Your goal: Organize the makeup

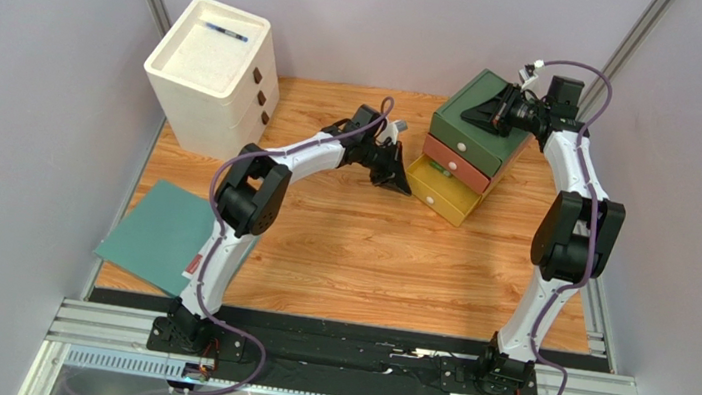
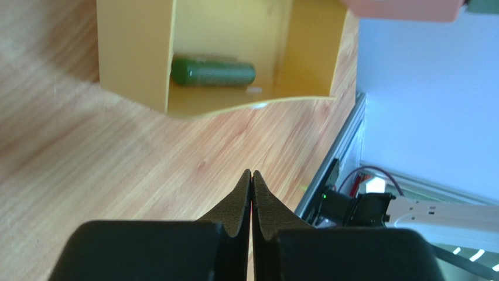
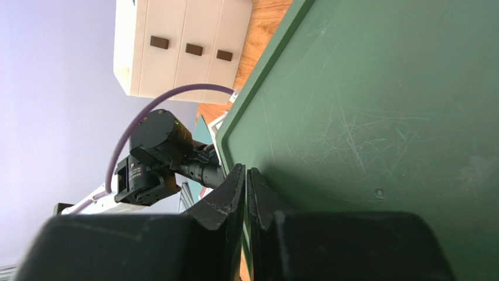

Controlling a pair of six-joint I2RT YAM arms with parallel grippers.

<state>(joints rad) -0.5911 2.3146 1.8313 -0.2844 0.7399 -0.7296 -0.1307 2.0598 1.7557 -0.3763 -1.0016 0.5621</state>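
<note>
A green tube (image 2: 213,72) lies inside the open yellow drawer (image 2: 136,52) at the bottom of the coloured drawer unit (image 1: 480,123). The yellow drawer (image 1: 442,193) stands pulled out and the orange drawer (image 1: 457,161) above it is shut. My left gripper (image 1: 394,175) is shut and empty, just left of the yellow drawer, low over the wood; its fingertips (image 2: 243,187) touch each other. My right gripper (image 1: 483,113) is shut and empty, resting on the dark green top (image 3: 375,99) of the unit. No other makeup shows.
A white three-drawer unit (image 1: 214,75) stands at the back left, with a thin blue pen (image 1: 222,32) on its top. A teal mat (image 1: 159,234) overhangs the table's left edge. Grey walls close in both sides.
</note>
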